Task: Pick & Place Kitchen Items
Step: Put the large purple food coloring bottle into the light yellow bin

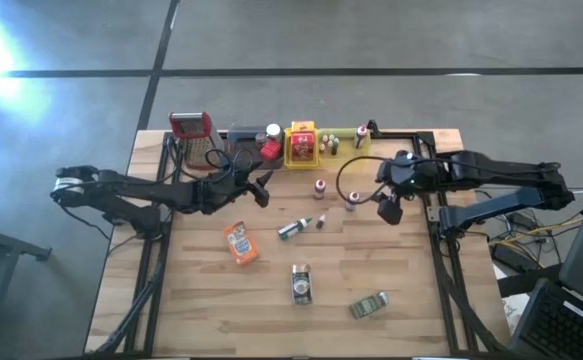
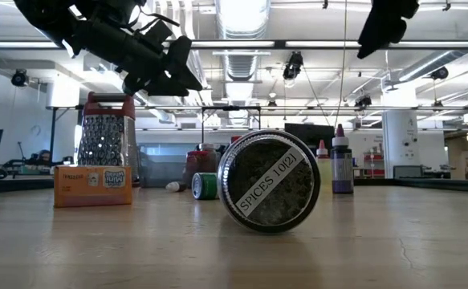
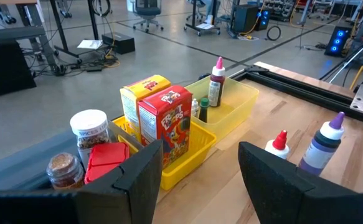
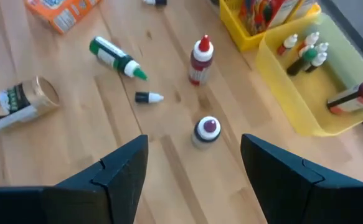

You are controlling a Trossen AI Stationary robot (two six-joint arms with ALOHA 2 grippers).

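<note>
We see the right gripper (image 4: 190,165) hovering partly open above what looks like a purple-capped bottle (image 4: 207,130); the left gripper (image 3: 197,171) gapes empty.

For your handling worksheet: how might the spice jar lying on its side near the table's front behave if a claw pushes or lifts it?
The spice jar lies on its round side, so a push would probably roll it. Its smooth wall may slip in a claw. It looks full, perhaps heavyish for its size.

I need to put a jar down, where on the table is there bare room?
Bare wood lies left of the orange packet, and at the front right beyond the green tin. It is crowded along the back by the yellow tray and the grater.
</note>
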